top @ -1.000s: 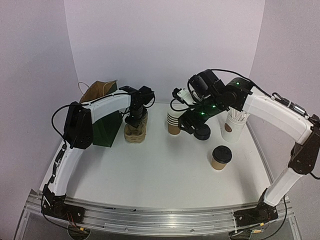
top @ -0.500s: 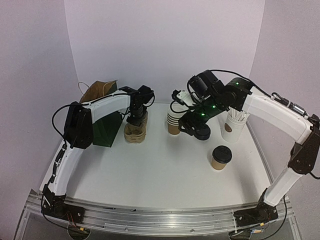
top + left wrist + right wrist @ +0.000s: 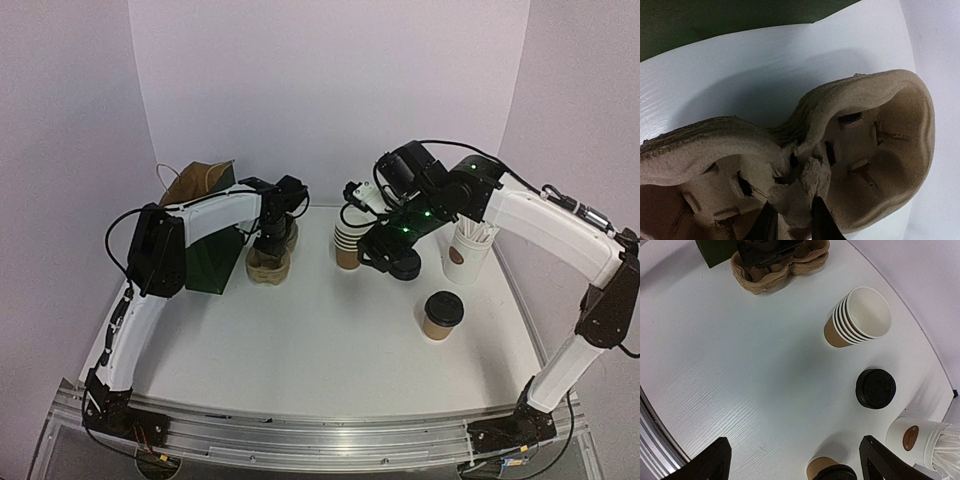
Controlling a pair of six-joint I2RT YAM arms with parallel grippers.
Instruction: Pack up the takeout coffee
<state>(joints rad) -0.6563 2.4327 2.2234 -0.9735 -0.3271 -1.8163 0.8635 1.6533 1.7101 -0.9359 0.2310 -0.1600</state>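
While the left fingers (image 3: 819, 227) clench the middle ridge of the moulded brown pulp tray (image 3: 270, 262), the right fingers (image 3: 705, 462) hang released. The black-lidded brown kraft paper cup (image 3: 441, 315) stands alone on the white bench (image 3: 300, 350).

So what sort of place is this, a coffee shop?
Probably a robot test bench dressed as a coffee counter, not a real shop: robot arms bolted to a white table, with a stack of kraft paper cups, a lidded takeout coffee and a pulp cup carrier.
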